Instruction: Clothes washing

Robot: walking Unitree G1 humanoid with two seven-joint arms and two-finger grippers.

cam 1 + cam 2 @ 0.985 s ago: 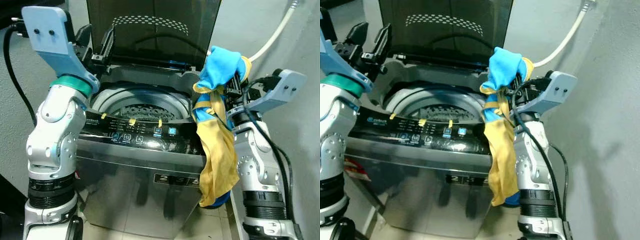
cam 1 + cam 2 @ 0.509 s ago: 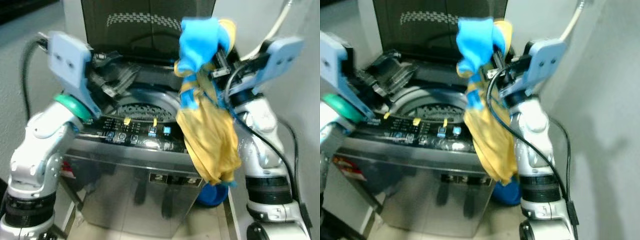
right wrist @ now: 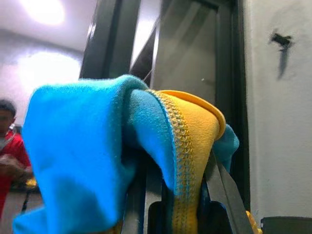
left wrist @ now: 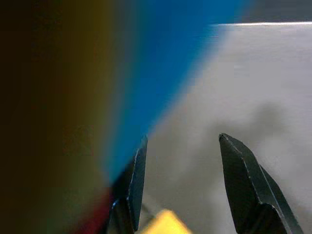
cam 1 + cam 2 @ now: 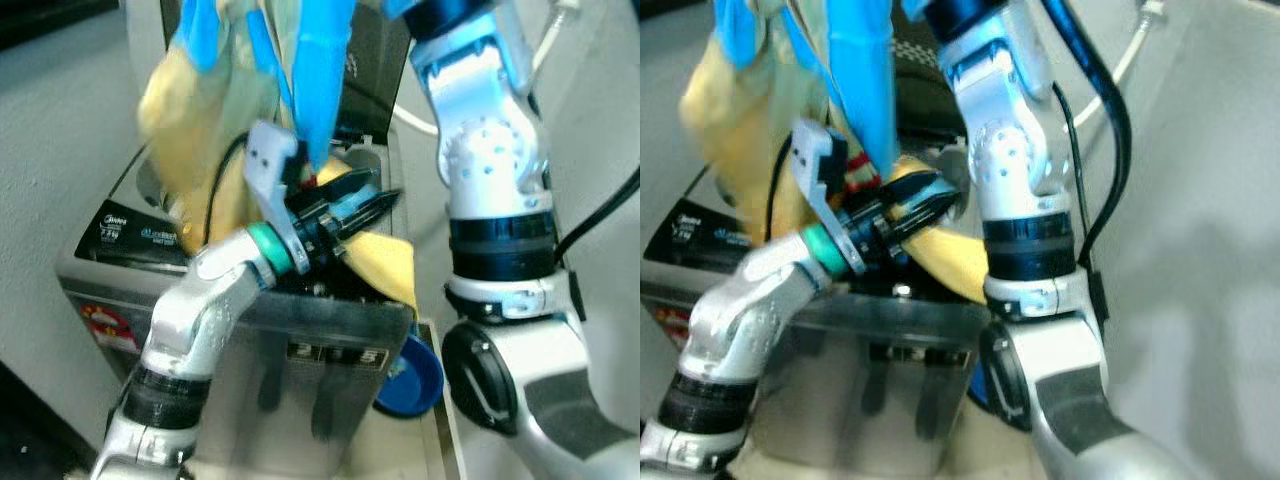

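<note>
Eye views: the blue-and-yellow garment [image 5: 300, 70] hangs above the washing machine [image 5: 300, 350], its hem beside the left end effector [image 5: 365, 208]. Left wrist view: fingers parted, empty. Right wrist view: the right end effector [image 3: 178, 195] clamps the garment.

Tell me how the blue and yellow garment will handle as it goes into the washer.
Probably floppy: the blue and yellow garment hangs in loose folds from the right gripper. Likely light, held by one pinch. It may snag: cloth drapes over the washing machine rim by the left gripper.
</note>
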